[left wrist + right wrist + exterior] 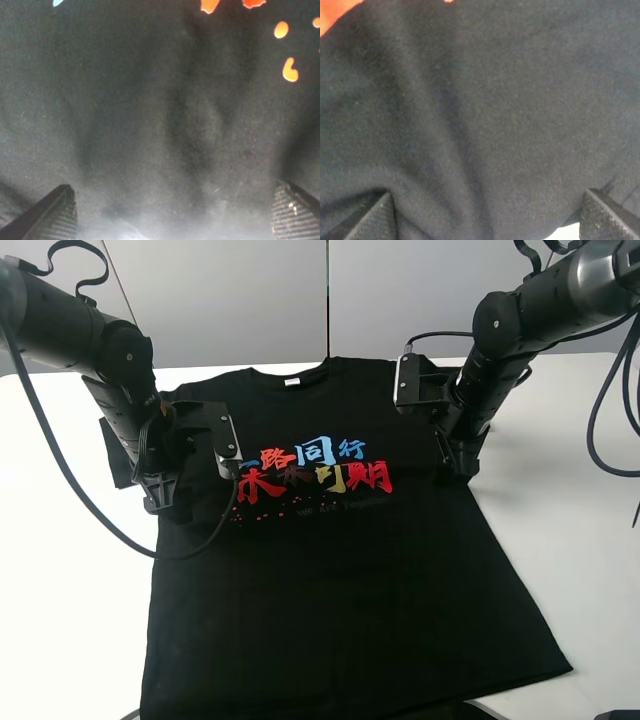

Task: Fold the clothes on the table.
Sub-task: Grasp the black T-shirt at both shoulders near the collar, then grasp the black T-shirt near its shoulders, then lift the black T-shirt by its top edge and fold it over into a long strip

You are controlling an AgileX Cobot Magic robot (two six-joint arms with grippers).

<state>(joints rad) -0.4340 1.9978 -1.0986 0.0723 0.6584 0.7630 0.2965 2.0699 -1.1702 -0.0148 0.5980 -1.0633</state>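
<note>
- I am holding my left gripper wide apart, its two pads pressing down toward black cloth at the shirt's left side edge, below the sleeve; nothing is pinched between them.
- I am holding my right gripper spread too, fabric lying slack between its pads at the right side edge, below the sleeve; I am judging it as not gripping.
- The T-shirt is lying face up and flat on the table, collar away from the camera, hem toward it, long axis running collar to hem.
- Each arm is sitting over its own side edge of the shirt's body, so the cloth to grab is directly under each claw.
- I am judging the next move as closing on both side edges and folding inward toward the printed characters.
</note>
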